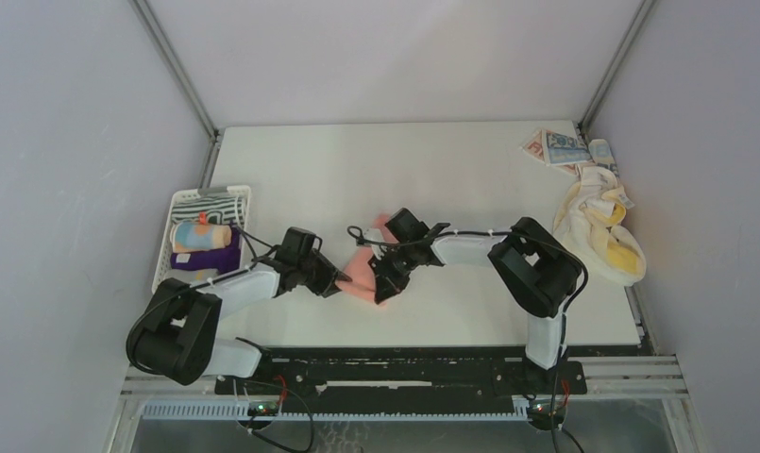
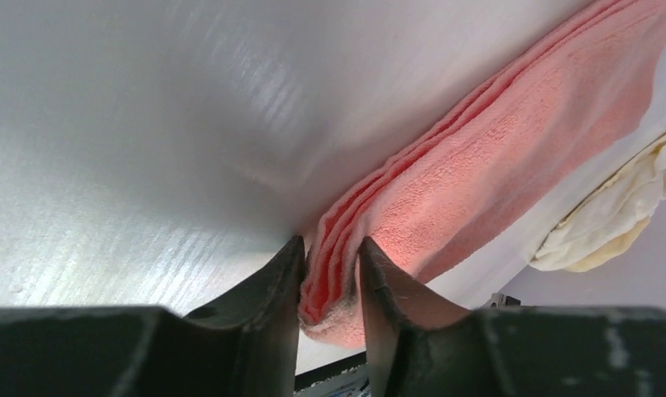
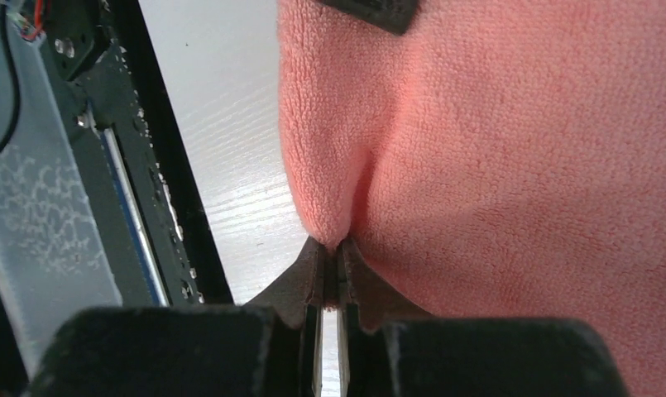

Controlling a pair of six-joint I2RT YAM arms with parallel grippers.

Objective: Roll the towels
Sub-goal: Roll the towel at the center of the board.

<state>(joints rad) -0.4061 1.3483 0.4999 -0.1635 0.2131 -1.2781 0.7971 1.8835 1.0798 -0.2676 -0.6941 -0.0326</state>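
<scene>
- White tabletop is carrying everything, closed in by pale wall panels; its face is showing smooth and faintly glossy.
- At the far right corner a cream-yellow towel is slumping in a loose heap beside a blue-printed towel, both waiting their turn, I judge.
- Along the left edge the white slotted basket is holding rolled towels, presumably the finished ones.
- Close to the near edge, about mid-width, the salmon-pink towel is lying folded in plush layers.
- My left gripper is clamping its stacked edge. My right gripper is pinching a pucker of terry, jaws nearly meeting. I am reading both holds as tensioning the cloth for rolling.
</scene>
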